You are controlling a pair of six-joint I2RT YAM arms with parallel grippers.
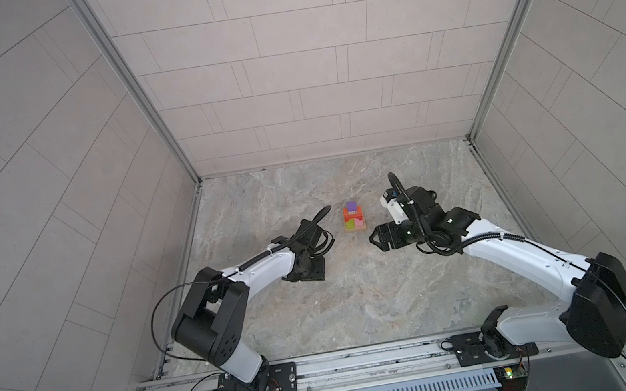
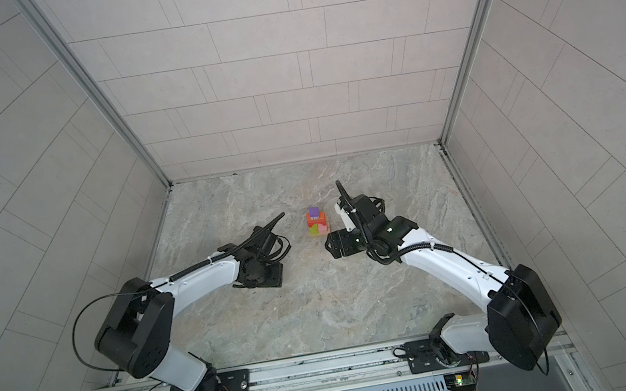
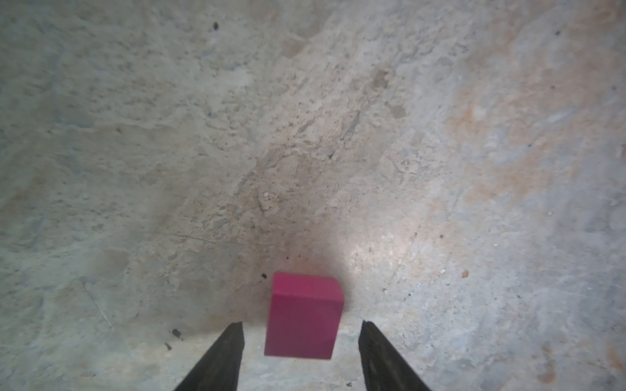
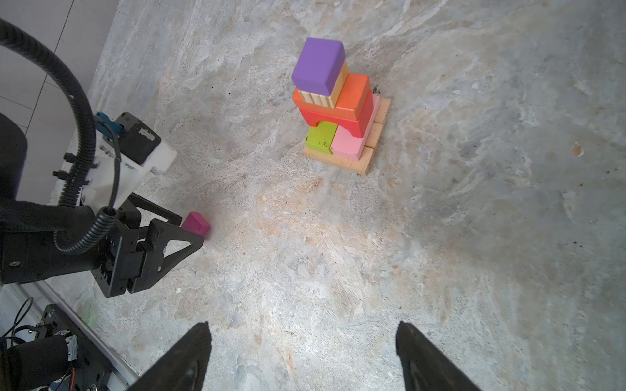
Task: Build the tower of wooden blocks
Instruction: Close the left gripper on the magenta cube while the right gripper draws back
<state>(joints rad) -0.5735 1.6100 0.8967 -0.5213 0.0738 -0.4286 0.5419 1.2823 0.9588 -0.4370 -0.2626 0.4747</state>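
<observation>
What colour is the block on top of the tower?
The top block is purple, clearest in the right wrist view.

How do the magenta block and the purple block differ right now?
Place: the purple block tops the tower, on a ridged tan piece; the magenta block stands on the table.
Gripper: the magenta block sits between the open fingers of the left gripper, gaps on both sides; no gripper brackets the purple block.
Shared: both small, boxy, solid-coloured.

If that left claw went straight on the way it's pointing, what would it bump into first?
Probably the magenta cube: in the left wrist view it sits just ahead of the left gripper, between its open fingertips. Depth is hard to judge.
</observation>
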